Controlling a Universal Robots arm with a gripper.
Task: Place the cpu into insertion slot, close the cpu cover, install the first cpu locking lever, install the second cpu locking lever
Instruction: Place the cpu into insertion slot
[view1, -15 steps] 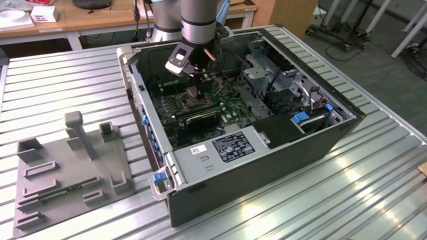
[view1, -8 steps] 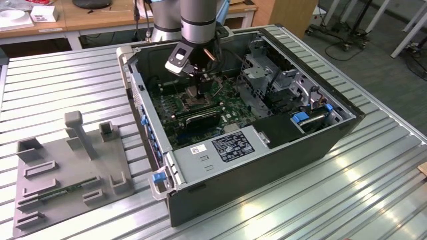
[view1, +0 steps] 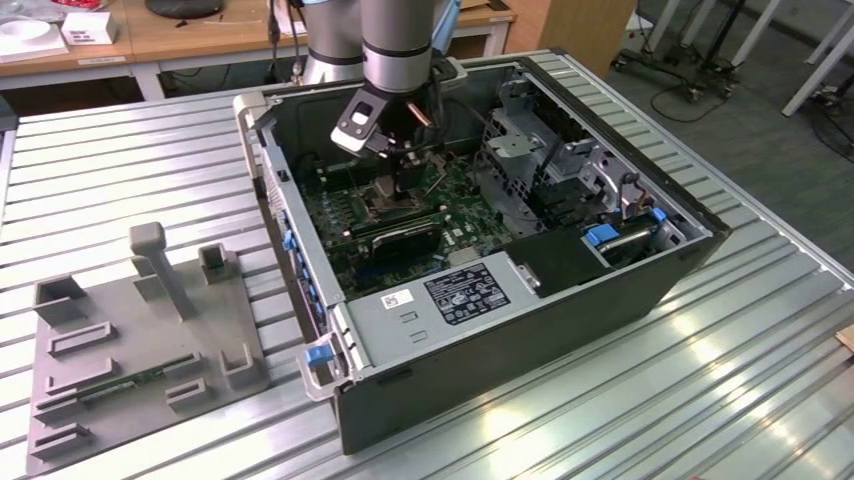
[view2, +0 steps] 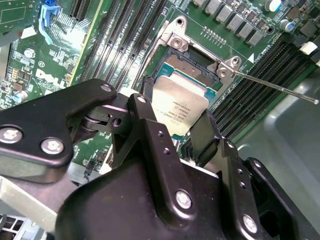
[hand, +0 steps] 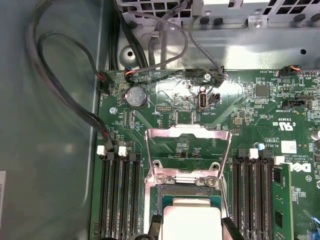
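Inside the open computer case (view1: 534, 330) my gripper (view1: 396, 190) hangs over the green motherboard (view1: 454, 205). In both wrist views its black fingers (view2: 145, 117) are shut on the cpu (view2: 179, 106), a flat silver square. The cpu (hand: 191, 220) sits over one half of the insertion slot (hand: 186, 192); the slot's other half, with its dark pin field (view2: 186, 62), lies bare. Whether the chip touches the slot I cannot tell. The cpu cover (hand: 187, 131) stands swung open beyond the slot. A thin locking lever (view2: 280, 89) sticks out sideways, unlatched.
Long black memory slots (hand: 117, 200) flank the socket, with a green memory stick (hand: 281, 200) on one side. Grey cables (hand: 60, 90) loop along the case wall. A drive cage (view1: 534, 150) stands nearby. A grey fixture (view1: 134, 330) rests on the slatted table at the exterior view's left.
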